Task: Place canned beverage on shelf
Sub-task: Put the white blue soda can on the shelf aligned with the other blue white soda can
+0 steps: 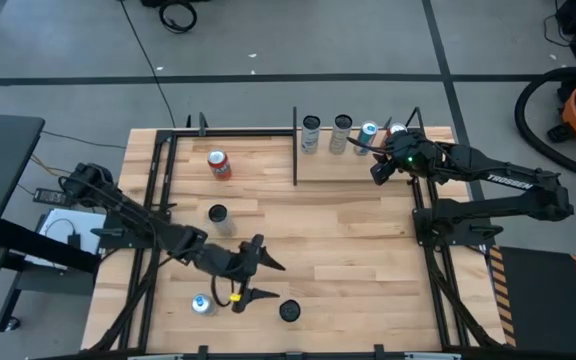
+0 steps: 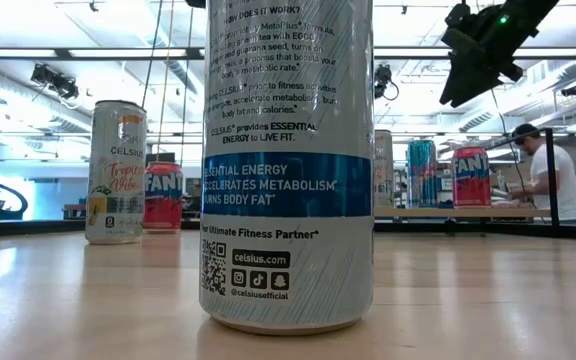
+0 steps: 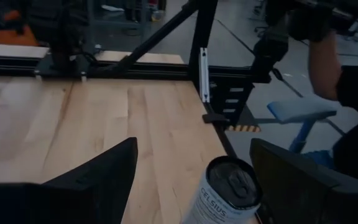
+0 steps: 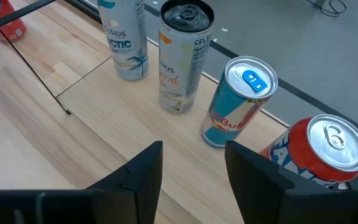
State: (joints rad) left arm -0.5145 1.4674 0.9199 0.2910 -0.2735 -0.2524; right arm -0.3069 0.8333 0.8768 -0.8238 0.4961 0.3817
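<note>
My left gripper (image 1: 274, 281) is open near the table's front edge. A dark-topped Celsius can (image 1: 289, 311) stands upright just past its fingertips; in the left wrist view the can (image 3: 227, 194) shows between the two fingers, closer to one, untouched. My right gripper (image 1: 376, 168) hovers open at the far right, above a row of upright cans: two Celsius cans (image 4: 126, 37) (image 4: 180, 56), a Red Bull can (image 4: 238, 102) and a red Fanta can (image 4: 316, 155). The shelf (image 1: 258, 160), a pale panel edged by black rods, lies at the far right-centre under that row, with a red can (image 1: 219, 164) standing on the table to its left.
A dark-topped can (image 1: 217, 213) stands left of centre, and a silver-topped can (image 1: 202, 304) near the front left. A black rod (image 1: 295, 150) marks the shelf's left edge. A person (image 2: 550, 170) stands in the room beyond the table.
</note>
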